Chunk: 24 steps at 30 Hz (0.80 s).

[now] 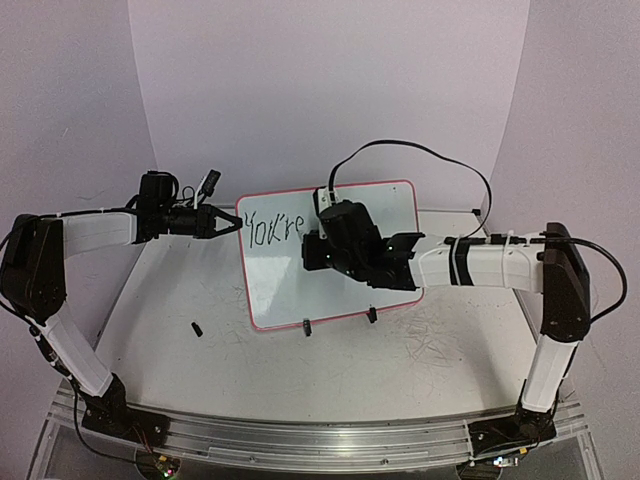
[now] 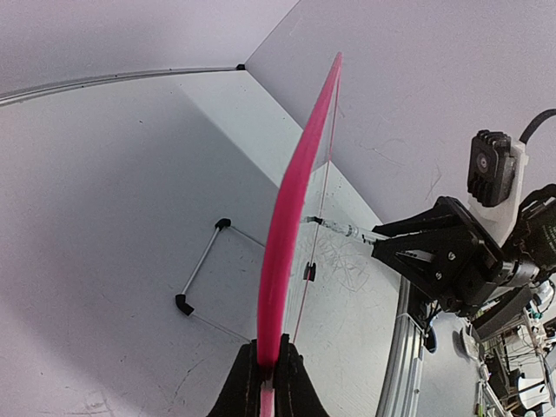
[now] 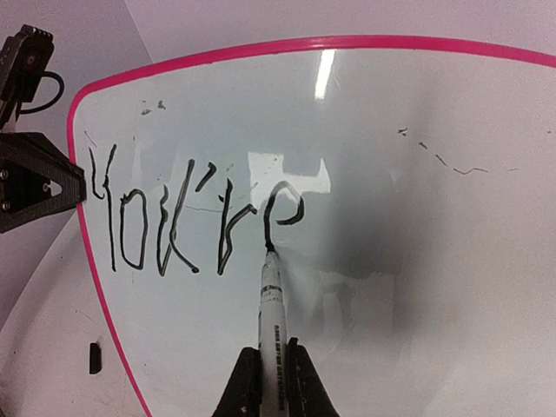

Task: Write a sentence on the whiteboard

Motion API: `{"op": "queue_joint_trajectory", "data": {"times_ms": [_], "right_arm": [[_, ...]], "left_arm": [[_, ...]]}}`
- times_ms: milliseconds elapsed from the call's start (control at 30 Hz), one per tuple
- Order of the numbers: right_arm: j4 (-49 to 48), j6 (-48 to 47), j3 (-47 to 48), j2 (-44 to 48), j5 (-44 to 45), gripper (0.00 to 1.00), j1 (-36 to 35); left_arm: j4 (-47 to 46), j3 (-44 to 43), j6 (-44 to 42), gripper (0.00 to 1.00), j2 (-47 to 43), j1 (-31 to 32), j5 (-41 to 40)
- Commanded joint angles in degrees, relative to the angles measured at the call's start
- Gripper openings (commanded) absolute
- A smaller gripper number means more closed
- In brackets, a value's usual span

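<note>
Small white pink-rimmed whiteboard (image 1: pixel 290 285) stands upright mid-tabletop (image 1: pixel 200 370); I see L claw (image 1: pixel 228 222) clamped on its left rim, R claw (image 3: pixel 271 356) clamped on white marker (image 3: pixel 271 300), tip at black handwritten "You're" (image 3: pixel 174 221).

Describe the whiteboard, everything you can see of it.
The small glossy white rectangular whiteboard has a thin pink rim, rounded corners, two black clip feet and a wire stand behind. It stands on the table, its left edge pinched by the left end effector. Its black handwriting reads "You're"; the right end effector's white marker tip touches it.
</note>
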State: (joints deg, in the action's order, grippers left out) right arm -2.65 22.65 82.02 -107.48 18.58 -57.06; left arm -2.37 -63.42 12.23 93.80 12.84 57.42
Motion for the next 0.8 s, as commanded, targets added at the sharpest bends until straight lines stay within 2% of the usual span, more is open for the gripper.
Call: {"op": "queue_joint_trajectory", "data": {"times_ms": [0, 600, 767], "right_arm": [[4.08, 1.10, -1.94, 1.45, 1.40, 0.00, 0.62], [6.01, 0.96, -2.47, 3.30, 3.55, 0.00, 0.68], [7.33, -0.51, -1.39, 11.25, -0.89, 0.00, 0.00]], "left_arm": [[0.18, -1.71, -0.01, 0.00, -1.99, 0.96, 1.75], [0.18, -1.71, -0.10, 0.00, -1.77, 0.93, 1.55], [0.16, -1.57, -0.27, 0.00, -1.64, 0.96, 1.21]]}}
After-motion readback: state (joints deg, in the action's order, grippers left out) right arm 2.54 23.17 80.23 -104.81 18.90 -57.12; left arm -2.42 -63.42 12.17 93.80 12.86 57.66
